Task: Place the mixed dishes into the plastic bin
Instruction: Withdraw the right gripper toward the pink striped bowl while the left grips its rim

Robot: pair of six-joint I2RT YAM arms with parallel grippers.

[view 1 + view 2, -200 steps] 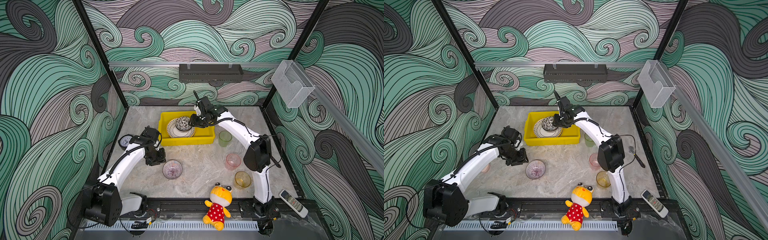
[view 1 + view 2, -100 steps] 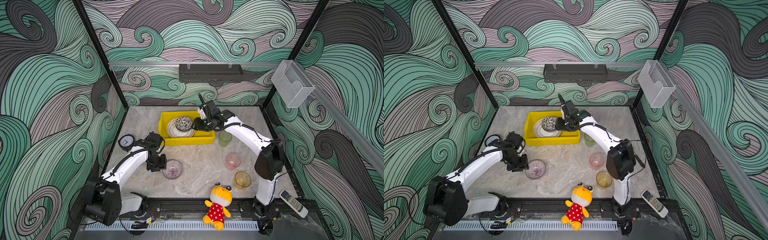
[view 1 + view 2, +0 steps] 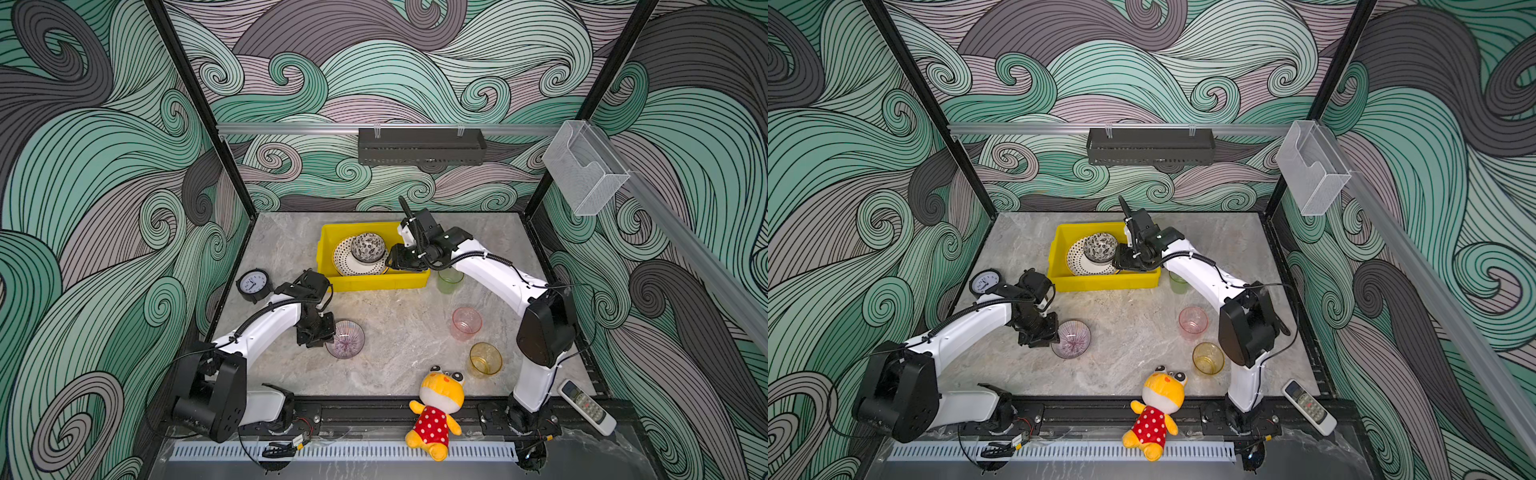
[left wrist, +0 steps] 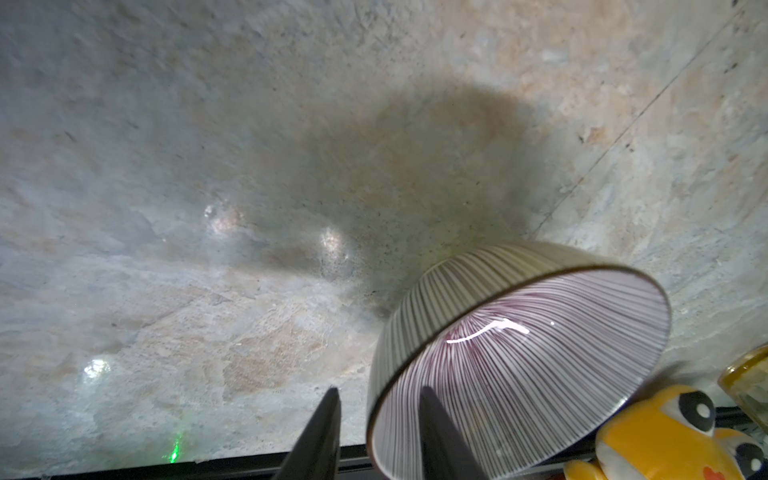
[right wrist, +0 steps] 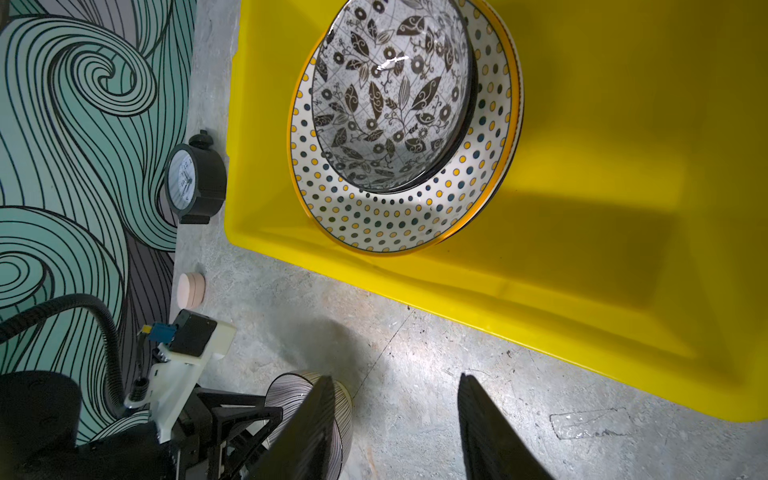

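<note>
Vs a second ago: left gripper [image 3: 329, 338] off the bin's left side and down at the lilac bowl [image 3: 347, 341]; clock [image 3: 253, 284] uncovered in full. Right gripper [image 3: 390, 262] backed off from over the black-white bowl [image 3: 368, 247] toward the bin's right half. Bowl, plate and cups in the same spots.

Left gripper [image 4: 376, 392]: jaws part open, straddling the lilac bowl [image 4: 519, 353] rim, one finger outside and one over the inside; gap showing on the outer side, not clamped. Bowl on the table [image 3: 399, 374], front-left of centre.

Right gripper [image 5: 395, 378]: jaws part open, nothing between them, released.

Containers: yellow bin [image 3: 374, 283] at table rear centre, holding the dotted plate [image 5: 374, 224] in its left half with the black-white bowl [image 5: 390, 104] seated on top. Bin's right half bare. Outside the bin: green cup [image 3: 449, 280] just beside its front-right corner, pink cup [image 3: 466, 323] and amber cup [image 3: 485, 359] in a line toward the front, all upright.

Edges and room: clock near the bin's front-left corner, against the left wall. Plush toy [image 3: 436, 409] on the front rail, remote [image 3: 586, 407] at front right. Open marble between lilac bowl and cups, and from bowl up to the bin's front wall.
</note>
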